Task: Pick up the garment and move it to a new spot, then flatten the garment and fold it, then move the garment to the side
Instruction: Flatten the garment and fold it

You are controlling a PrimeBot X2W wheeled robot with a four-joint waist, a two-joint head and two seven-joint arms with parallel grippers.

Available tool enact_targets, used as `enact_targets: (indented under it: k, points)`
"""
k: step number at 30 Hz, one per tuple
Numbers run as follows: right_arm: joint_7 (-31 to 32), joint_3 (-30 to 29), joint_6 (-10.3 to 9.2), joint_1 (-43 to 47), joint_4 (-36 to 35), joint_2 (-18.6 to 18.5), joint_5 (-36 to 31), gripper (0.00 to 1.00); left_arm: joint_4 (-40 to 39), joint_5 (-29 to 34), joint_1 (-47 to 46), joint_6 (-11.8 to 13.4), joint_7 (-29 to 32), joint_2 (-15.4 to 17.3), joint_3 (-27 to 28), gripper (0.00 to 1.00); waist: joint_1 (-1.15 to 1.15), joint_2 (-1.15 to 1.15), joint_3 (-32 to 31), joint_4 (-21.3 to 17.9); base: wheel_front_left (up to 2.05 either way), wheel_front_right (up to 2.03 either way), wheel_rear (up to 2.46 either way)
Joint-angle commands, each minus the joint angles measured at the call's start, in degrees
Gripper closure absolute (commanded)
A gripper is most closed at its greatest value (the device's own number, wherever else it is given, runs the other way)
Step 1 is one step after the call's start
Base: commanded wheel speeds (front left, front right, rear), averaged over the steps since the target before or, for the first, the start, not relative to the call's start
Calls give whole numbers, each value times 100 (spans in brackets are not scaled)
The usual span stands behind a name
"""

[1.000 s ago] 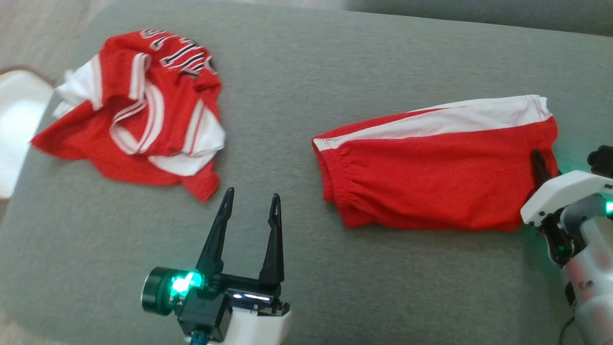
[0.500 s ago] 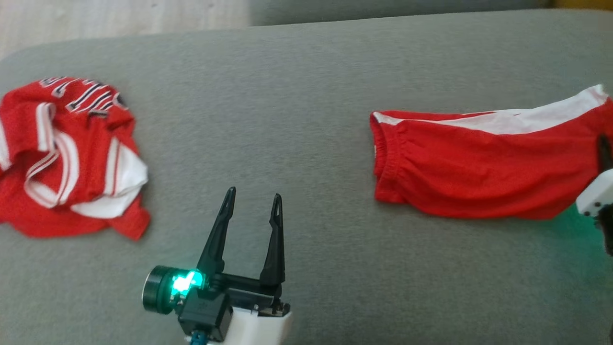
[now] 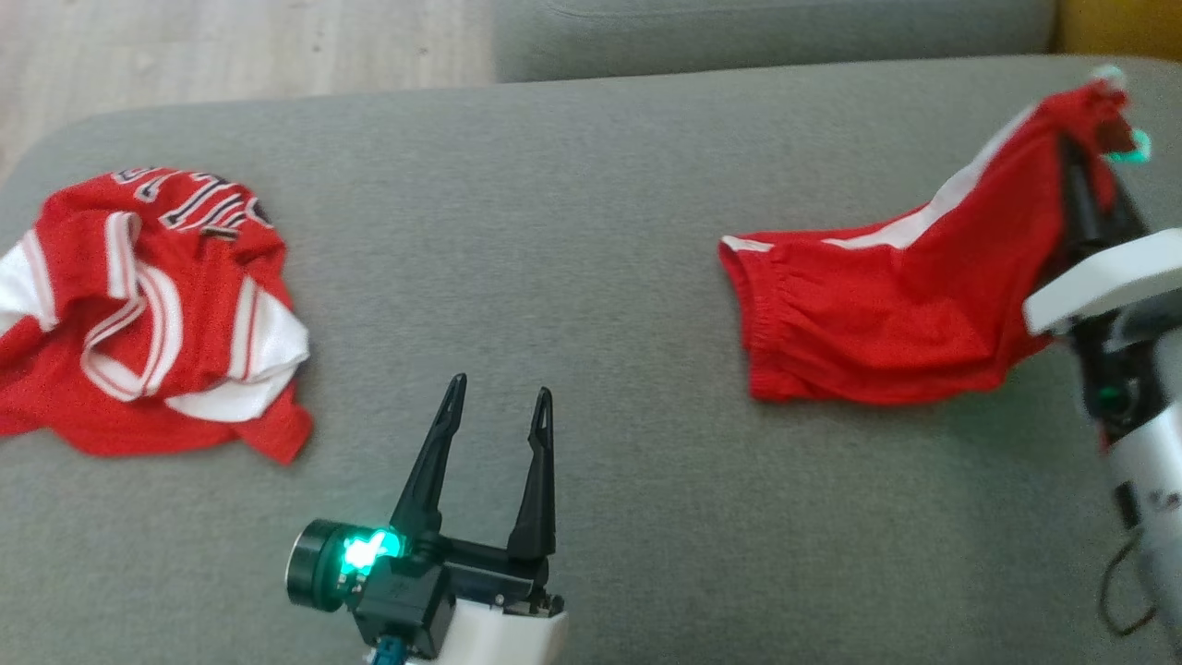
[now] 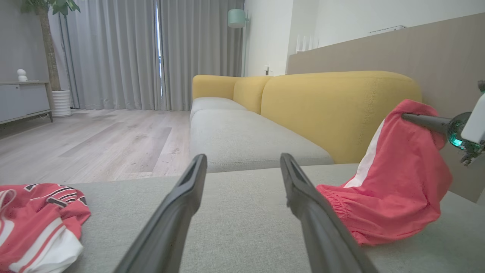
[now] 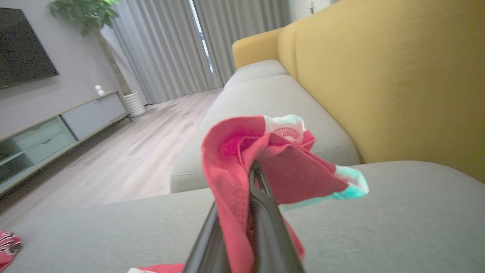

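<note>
The garment, a pair of red shorts with a white side stripe, lies at the right of the grey cushion. My right gripper is shut on the leg end and holds it raised, while the waistband end rests on the cushion. In the right wrist view the red cloth bunches around the closed right gripper. The left wrist view shows the shorts hanging from the right gripper. My left gripper stands open over bare cushion, left of the shorts, and is also seen at the left gripper with nothing between its fingers.
A crumpled red and white jersey lies at the cushion's left end, also seen as the jersey. A yellow sofa back rises beyond the cushion on the right. Wooden floor lies past the far left edge.
The head camera has shifted. My right gripper has lifted the leg end of the shorts off the cushion, so the cloth now slopes up to the right. The left gripper stays open.
</note>
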Motion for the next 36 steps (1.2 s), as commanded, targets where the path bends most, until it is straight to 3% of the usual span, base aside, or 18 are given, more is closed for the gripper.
enact_targets:
  k: [1,3,7,13,14,15,22,30,31,32,33,36]
  points:
    - [73,110,39,149,-413,57,16,100,-152,-27,-82,-1,-29,-45,138,0,0,0,-92,141,0,0,0]
    - [271,213,39,466,-981,285,-42,100,-124,-43,-33,-16,-29,-45,132,0,0,0,-149,279,0,0,0]
    - [474,300,39,739,-1347,590,-180,100,-103,-56,7,-44,-29,-45,119,0,0,0,-183,386,0,0,0]
    - [633,444,39,943,-1173,1348,-545,100,-78,-92,8,-74,-29,-45,74,0,0,0,-196,522,0,0,0]
    - [642,453,39,944,-1051,1457,-567,55,-74,-101,2,-74,-29,-45,65,0,0,0,-199,535,0,0,0]
    - [646,463,39,932,-924,1545,-576,0,-70,-111,-4,-73,-29,-45,58,0,0,0,-204,544,0,0,0]
    - [433,816,39,872,-655,1705,-575,0,-34,-151,19,-72,-29,-45,5,0,0,0,-320,585,0,0,0]
    - [474,446,39,1239,-1110,1001,-808,0,-90,-174,92,-24,-29,-45,22,0,0,0,-396,599,0,0,0]
    - [529,391,39,1290,-1128,905,-862,29,-96,-177,87,-21,-29,-45,15,0,0,0,-391,610,0,0,0]
    - [589,355,39,1329,-1140,809,-932,77,-104,-177,80,-18,-29,-45,12,0,0,0,-382,623,0,0,0]
    - [655,331,39,1357,-1144,726,-980,100,-111,-175,72,-16,-29,-45,12,0,0,0,-367,634,0,0,0]
    - [845,312,39,1342,-1059,482,-1164,100,-126,-182,41,-18,-29,-45,9,0,0,0,-291,694,0,0,0]
